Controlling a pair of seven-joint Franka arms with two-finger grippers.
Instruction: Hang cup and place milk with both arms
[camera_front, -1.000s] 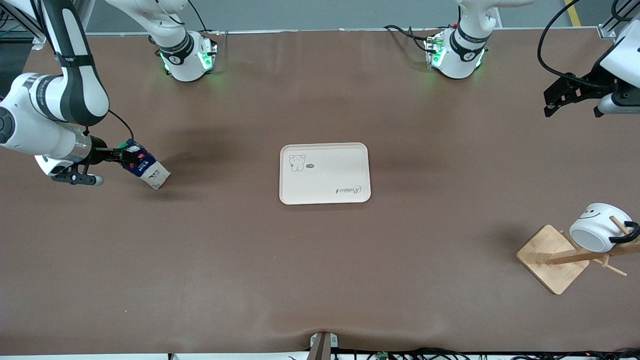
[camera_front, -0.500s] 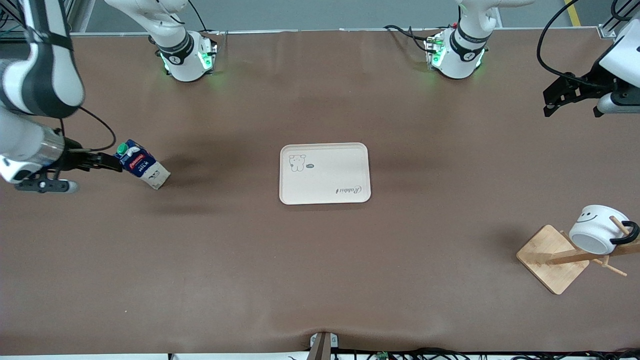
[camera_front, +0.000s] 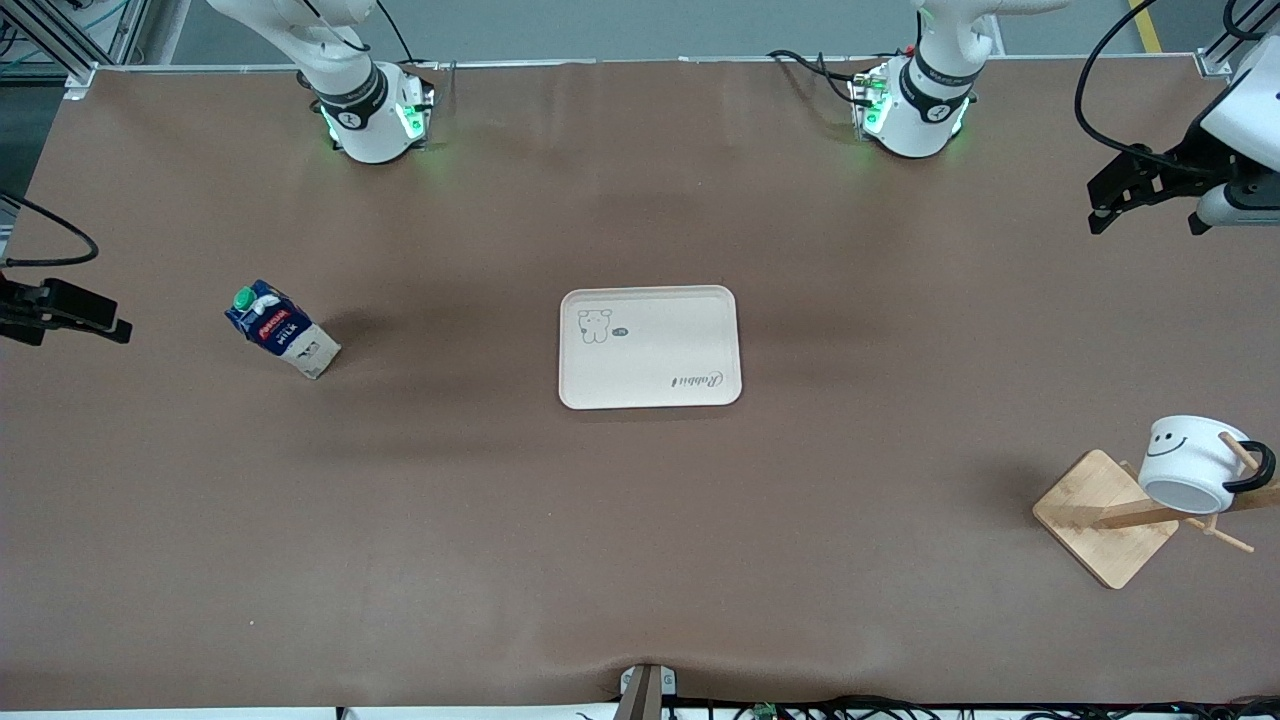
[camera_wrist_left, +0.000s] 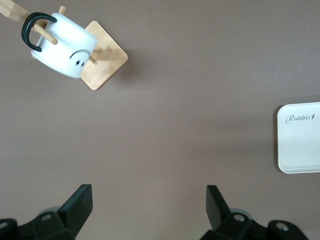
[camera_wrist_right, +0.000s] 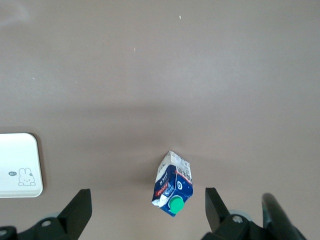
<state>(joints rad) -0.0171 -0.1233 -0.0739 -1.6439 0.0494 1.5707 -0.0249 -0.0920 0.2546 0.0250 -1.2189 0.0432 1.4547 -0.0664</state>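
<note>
The milk (camera_front: 281, 328), a dark-blue carton with a green cap, stands by itself on the brown table toward the right arm's end, level with the tray. My right gripper (camera_front: 70, 318) hangs open at that edge of the table, apart from the carton. In the right wrist view the milk (camera_wrist_right: 174, 186) lies ahead of the open right gripper (camera_wrist_right: 147, 207), touching neither finger. The white cup (camera_front: 1193, 463) hangs by its black handle on a peg of the wooden rack (camera_front: 1105, 517). My left gripper (camera_front: 1140, 205) waits open and empty, over the table farther from the front camera than the rack. The left wrist view shows the left gripper (camera_wrist_left: 148, 202), the cup (camera_wrist_left: 62, 45) and the rack (camera_wrist_left: 102, 62).
A cream tray (camera_front: 648, 346) with a rabbit drawing lies at the table's middle, with nothing on it. One end of the tray (camera_wrist_left: 300, 145) shows in the left wrist view. The arms' green-lit bases (camera_front: 372, 115) (camera_front: 910, 105) stand along the farthest edge.
The right gripper has drawn away from the milk's top toward the table's edge, and the carton stays where it was. The cup has swung slightly on its peg. The left arm has not moved.
</note>
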